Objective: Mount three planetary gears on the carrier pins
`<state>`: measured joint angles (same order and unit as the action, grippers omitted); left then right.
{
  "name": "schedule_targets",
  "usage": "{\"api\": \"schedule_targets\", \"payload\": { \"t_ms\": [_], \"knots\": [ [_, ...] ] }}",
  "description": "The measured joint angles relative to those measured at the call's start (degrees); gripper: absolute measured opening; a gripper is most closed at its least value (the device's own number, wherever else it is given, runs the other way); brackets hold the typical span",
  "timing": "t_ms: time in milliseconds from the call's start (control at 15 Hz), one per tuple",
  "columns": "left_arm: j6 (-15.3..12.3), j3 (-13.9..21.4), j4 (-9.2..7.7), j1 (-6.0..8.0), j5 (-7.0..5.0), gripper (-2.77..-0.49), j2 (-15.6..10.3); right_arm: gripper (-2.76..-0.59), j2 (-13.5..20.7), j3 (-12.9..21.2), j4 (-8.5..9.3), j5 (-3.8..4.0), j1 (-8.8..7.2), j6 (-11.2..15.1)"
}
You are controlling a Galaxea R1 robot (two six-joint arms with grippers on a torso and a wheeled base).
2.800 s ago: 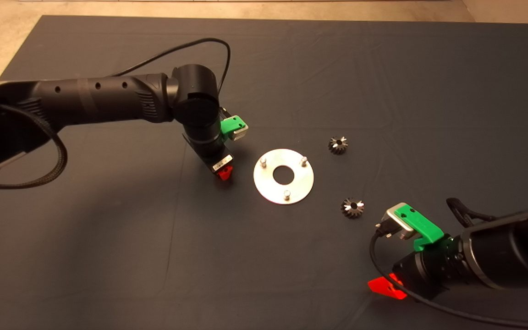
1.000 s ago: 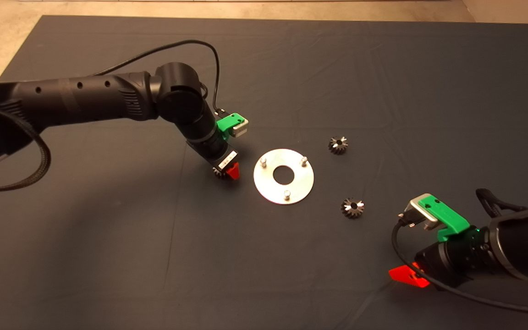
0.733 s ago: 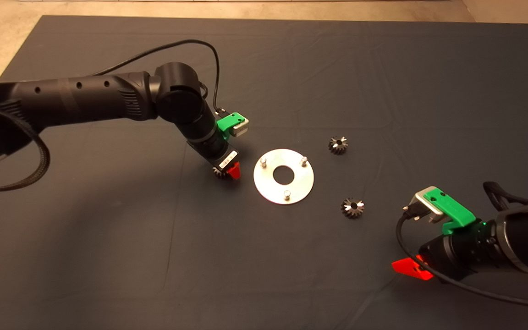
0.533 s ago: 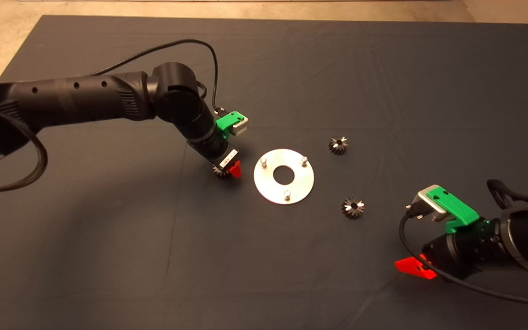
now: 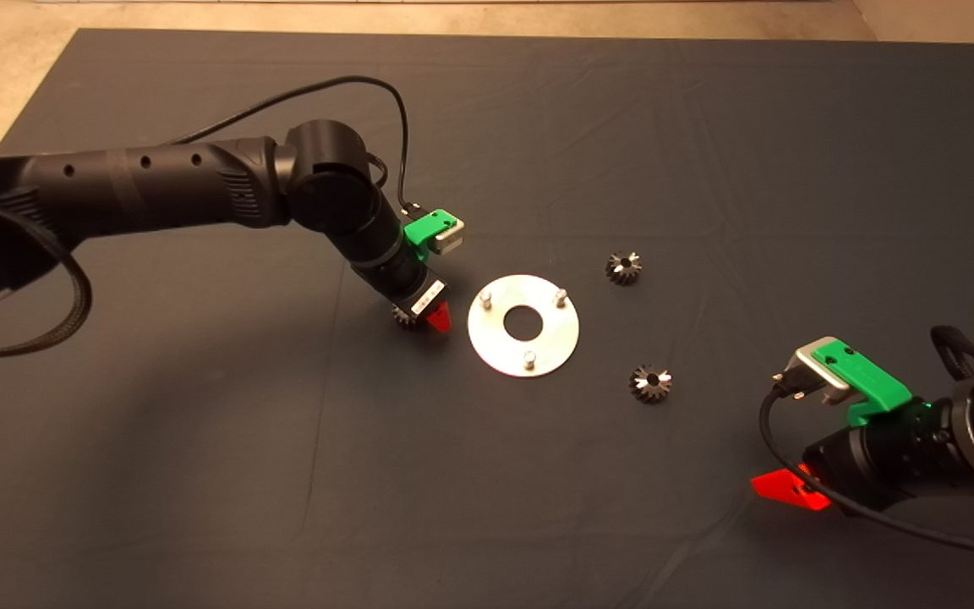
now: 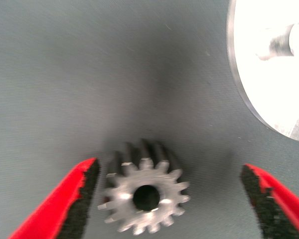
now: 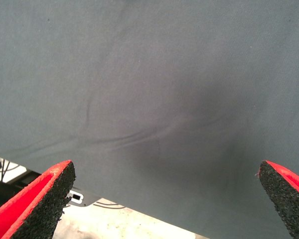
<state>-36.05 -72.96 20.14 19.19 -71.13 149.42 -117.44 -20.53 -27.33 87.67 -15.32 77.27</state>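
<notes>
One planetary gear (image 6: 145, 196) lies flat on the mat between the fingers of my open left gripper (image 6: 169, 169), much nearer one pad than the other. From above, this gear (image 5: 404, 317) peeks out beside the left gripper (image 5: 423, 321), just left of the shiny disc (image 5: 523, 348). The three carrier pins (image 5: 485, 298) stand bare on that disc. Two more planetary gears (image 5: 623, 267) (image 5: 649, 383) rest on the mat right of the disc. My right gripper (image 5: 783, 491) hangs open at the lower right, away from everything.
The disc's rim (image 6: 259, 99) with one pin (image 6: 284, 42) lies close beyond the left gripper's fingers. The right wrist view shows bare mat (image 7: 149, 89) between the right gripper's (image 7: 164, 172) fingers, then the mat's edge and floor (image 7: 114, 221).
The right arm has drawn back to the right. The left arm has tilted and shifted slightly toward the disc, and the gear now shows beside its finger.
</notes>
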Motion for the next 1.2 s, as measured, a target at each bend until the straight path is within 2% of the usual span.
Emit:
{"api": "schedule_targets", "payload": {
  "t_ms": [133,467,1000,1133,1200],
  "knots": [
    [0.1,0.2,0.19,-0.73,-0.11,-1.32,0.0,-0.6,0.6,0.0,0.0,0.04,-0.29,-0.6],
    [0.1,0.7,0.45,-0.83,-0.26,-1.43,-0.1,-0.61,1.3,0.1,0.16,0.06,-0.88,-1.2],
    [0.3,1.0,0.44,-0.94,-0.37,-1.89,-0.2,-0.6,1.6,0.1,0.19,0.04,-0.9,-1.4],
    [0.3,1.5,0.41,-0.95,-0.37,-1.91,-0.2,-0.6,1.6,0.1,0.22,0.04,-0.93,-1.4],
    [0.4,1.6,0.41,-0.94,-0.34,-2.02,-0.2,-0.6,1.6,0.1,0.38,0.04,-1.06,-1.4]
  ]
}}
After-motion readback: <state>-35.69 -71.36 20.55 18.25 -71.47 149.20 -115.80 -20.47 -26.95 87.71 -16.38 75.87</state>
